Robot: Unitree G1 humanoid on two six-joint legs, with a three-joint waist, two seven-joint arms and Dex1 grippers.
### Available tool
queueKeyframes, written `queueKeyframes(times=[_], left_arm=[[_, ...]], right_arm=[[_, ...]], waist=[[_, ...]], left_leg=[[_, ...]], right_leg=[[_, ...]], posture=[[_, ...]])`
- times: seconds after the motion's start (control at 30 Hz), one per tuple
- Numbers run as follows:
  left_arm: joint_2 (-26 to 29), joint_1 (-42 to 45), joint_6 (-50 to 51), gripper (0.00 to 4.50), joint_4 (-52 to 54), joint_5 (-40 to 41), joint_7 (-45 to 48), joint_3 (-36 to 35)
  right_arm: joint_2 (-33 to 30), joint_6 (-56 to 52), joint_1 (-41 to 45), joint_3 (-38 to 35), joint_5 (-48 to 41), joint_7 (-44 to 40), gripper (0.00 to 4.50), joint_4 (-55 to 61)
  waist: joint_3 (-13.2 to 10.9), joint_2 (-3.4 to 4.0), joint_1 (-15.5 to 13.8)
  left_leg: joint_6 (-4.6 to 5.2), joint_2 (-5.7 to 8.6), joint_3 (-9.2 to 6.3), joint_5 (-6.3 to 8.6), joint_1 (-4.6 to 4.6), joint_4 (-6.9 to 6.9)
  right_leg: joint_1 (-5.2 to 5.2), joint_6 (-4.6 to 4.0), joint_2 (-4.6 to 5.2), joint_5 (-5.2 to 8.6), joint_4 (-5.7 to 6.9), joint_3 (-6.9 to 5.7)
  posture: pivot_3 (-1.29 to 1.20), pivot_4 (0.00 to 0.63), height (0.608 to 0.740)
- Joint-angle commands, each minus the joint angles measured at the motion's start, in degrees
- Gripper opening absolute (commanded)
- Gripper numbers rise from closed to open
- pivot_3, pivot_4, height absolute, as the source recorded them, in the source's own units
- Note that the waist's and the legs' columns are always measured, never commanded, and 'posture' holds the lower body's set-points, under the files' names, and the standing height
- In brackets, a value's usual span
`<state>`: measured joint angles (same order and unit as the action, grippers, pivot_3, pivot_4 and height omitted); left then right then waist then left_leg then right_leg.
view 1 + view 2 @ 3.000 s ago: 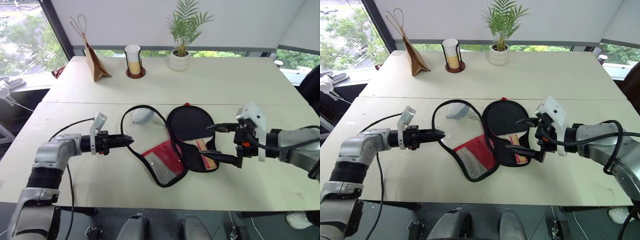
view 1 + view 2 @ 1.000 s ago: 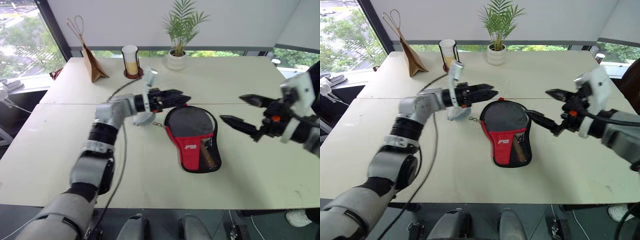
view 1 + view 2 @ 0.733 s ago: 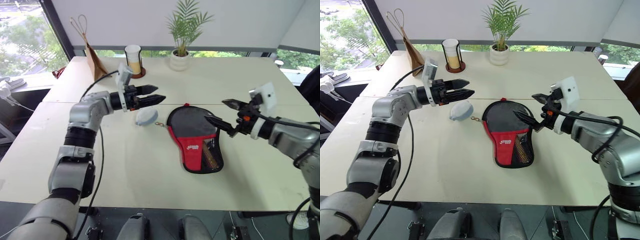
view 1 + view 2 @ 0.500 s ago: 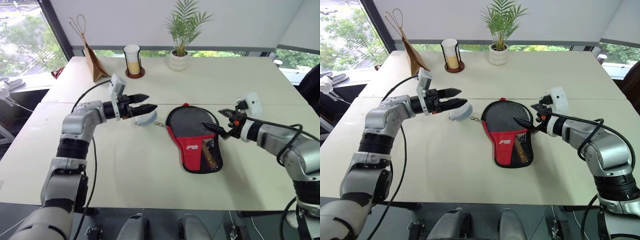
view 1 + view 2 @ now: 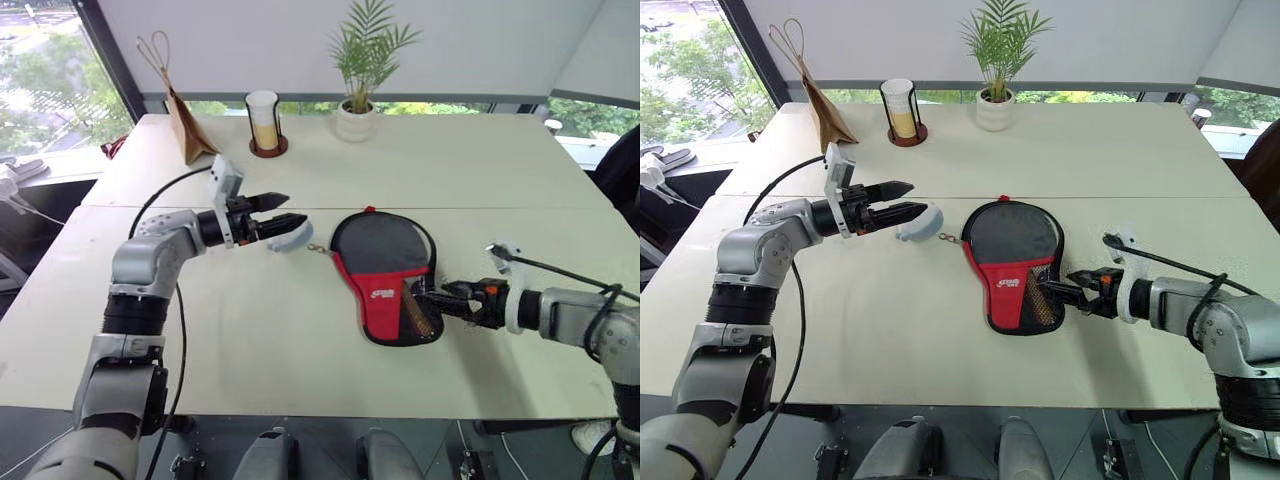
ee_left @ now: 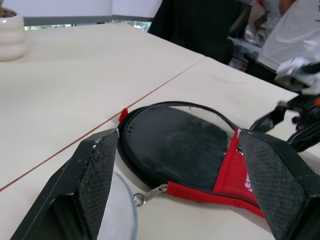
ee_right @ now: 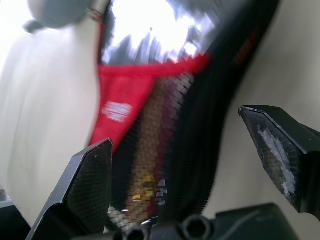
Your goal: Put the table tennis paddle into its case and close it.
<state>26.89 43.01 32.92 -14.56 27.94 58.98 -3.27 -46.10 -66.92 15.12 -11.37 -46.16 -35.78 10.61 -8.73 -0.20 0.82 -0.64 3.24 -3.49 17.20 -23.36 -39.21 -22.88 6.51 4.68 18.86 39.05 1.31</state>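
Centrally on the table [image 5: 300, 330]: the case [image 5: 385, 275], flap folded over, red panel and mesh pocket up, paddle handle [image 5: 421, 315] visible through the mesh. At the case's 4 o'clock edge: right gripper [image 5: 428, 300], jaws spread wide, nothing held, one finger over the mesh pocket. At the case's 9 o'clock: grey-blue fluffy ball [image 5: 287, 236], with left gripper [image 5: 284, 218] just beside it, fingers parted, holding nothing. Potted plant [image 5: 362, 70] at 12 o'clock, far off.

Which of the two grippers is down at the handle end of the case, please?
The right gripper, open at the case's mesh handle end; the left gripper hovers by the fluffy ball.
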Motion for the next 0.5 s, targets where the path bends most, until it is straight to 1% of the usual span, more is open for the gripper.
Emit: queueKeyframes(times=[0.03, 0.27, 0.5], left_arm=[[1.3, -0.4, -0.1, 3.91, 3.1, 1.1, -0.6, -2.0], [2.2, -1.8, 0.5, 3.91, 5.3, 1.7, -1.9, -2.8], [2.4, -2.3, 0.7, 3.91, 6.2, 2.0, -2.8, -3.2]], right_arm=[[0.4, 3.6, 1.3, 1.5, 1.9, -3.4, 4.5, -3.7], [3.0, 4.1, 4.3, 2.4, 2.1, -8.3, 4.5, -12.6], [3.4, 2.3, 2.9, 6.2, 1.8, -13.4, 4.5, -10.6]], waist=[[0.0, 0.0, 0.0], [0.0, -0.03, 0.0], [0.0, -0.04, 0.1]], left_leg=[[0.0, 0.0, 0.0, 0.0, 0.0, 0.0], [-0.01, -0.01, 0.0, -0.01, 0.04, -0.01], [-0.01, -0.03, -0.01, 0.0, 0.05, 0.0]], right_leg=[[0.0, 0.0, 0.0, 0.0, 0.01, 0.0], [0.05, 0.0, 0.0, 0.0, 0.0, -0.01], [0.04, 0.0, -0.01, 0.0, 0.01, -0.01]], posture=[[0.0, 0.15, 0.74], [0.0, 0.15, 0.74], [0.0, 0.15, 0.74]])
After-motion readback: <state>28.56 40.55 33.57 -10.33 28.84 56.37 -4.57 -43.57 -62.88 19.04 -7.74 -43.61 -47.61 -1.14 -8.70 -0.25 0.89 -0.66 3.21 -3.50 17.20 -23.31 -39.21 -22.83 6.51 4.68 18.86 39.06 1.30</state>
